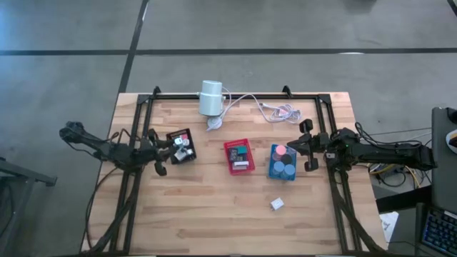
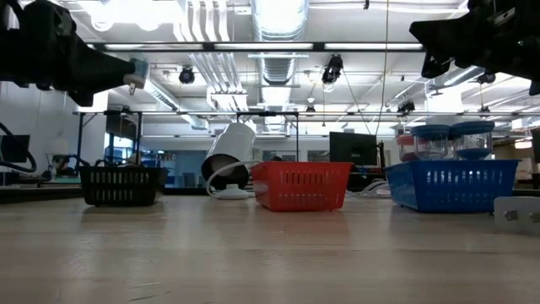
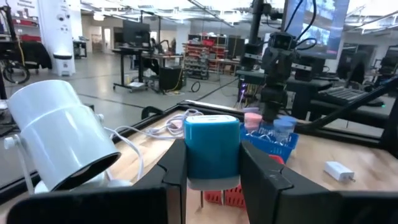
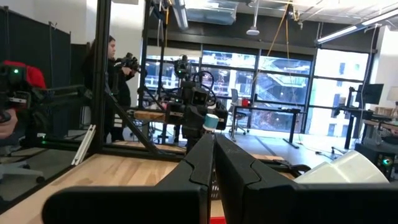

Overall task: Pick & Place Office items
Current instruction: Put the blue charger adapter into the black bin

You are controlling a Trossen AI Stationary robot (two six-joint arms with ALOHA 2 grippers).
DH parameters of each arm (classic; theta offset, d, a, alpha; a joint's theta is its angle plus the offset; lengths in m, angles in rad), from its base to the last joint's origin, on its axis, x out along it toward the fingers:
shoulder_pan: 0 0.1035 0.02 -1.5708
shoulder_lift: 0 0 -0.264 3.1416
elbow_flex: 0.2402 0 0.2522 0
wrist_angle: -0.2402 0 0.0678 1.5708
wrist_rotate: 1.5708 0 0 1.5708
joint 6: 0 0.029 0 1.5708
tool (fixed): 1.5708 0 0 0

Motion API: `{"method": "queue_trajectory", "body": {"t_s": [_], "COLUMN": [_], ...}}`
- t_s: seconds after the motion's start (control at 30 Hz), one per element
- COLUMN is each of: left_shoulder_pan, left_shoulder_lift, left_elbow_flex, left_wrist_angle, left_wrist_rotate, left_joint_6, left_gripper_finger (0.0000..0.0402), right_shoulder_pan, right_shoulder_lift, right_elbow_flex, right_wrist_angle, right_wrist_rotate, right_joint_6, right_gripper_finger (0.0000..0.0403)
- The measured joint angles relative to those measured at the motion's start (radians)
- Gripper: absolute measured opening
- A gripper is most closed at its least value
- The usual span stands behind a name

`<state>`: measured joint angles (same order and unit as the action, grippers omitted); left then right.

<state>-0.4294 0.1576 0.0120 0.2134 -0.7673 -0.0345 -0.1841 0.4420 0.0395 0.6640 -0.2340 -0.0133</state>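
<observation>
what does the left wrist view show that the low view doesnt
Only the left wrist view: the left gripper clamped on a teal block, seen close up, with the right gripper's arm beyond. Only the low view: the black tray. Both: the white cylinder, the blue tray with its pink disc, and a white block on the table.

Both arms are matte black, jointed and slender, each ending in a left pincer (image 1: 173, 150) or right pincer (image 1: 308, 146) with two flat angular fingers (image 3: 268, 186).
</observation>
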Motion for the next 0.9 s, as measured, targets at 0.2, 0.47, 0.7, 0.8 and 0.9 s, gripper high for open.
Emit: {"method": "queue_trajectory", "body": {"t_s": [0.2, 0.47, 0.7, 0.8, 0.9], "left_shoulder_pan": [0.000, 0.001, 0.001, 0.004, 0.019], "left_shoulder_lift": [-0.004, -0.004, 0.055, 0.128, 0.235], "left_elbow_flex": [-0.006, -0.003, 0.178, 0.298, 0.412], "left_wrist_angle": [-0.004, -0.005, -0.134, -0.300, -0.492], "left_wrist_rotate": [-0.004, -0.004, -0.062, -0.118, -0.139], "left_joint_6": [0.017, -0.004, -0.066, -0.117, -0.225], "left_gripper_finger": [0.0090, 0.0090, 0.0090, 0.0090, 0.0090], "right_shoulder_pan": [0.000, 0.000, 0.000, 0.000, 0.000], "right_shoulder_lift": [0.000, -0.001, -0.001, 0.000, 0.000], "right_elbow_flex": [0.000, 0.000, 0.000, 0.000, 0.000], "right_wrist_angle": [0.000, 0.000, 0.000, 0.000, 0.000], "right_wrist_rotate": [0.000, 0.000, 0.000, 0.000, 0.000], "right_joint_6": [-0.006, -0.006, -0.012, -0.012, -0.012], "right_gripper_finger": [0.0011, 0.0011, 0.0011, 0.0011, 0.0011]}}
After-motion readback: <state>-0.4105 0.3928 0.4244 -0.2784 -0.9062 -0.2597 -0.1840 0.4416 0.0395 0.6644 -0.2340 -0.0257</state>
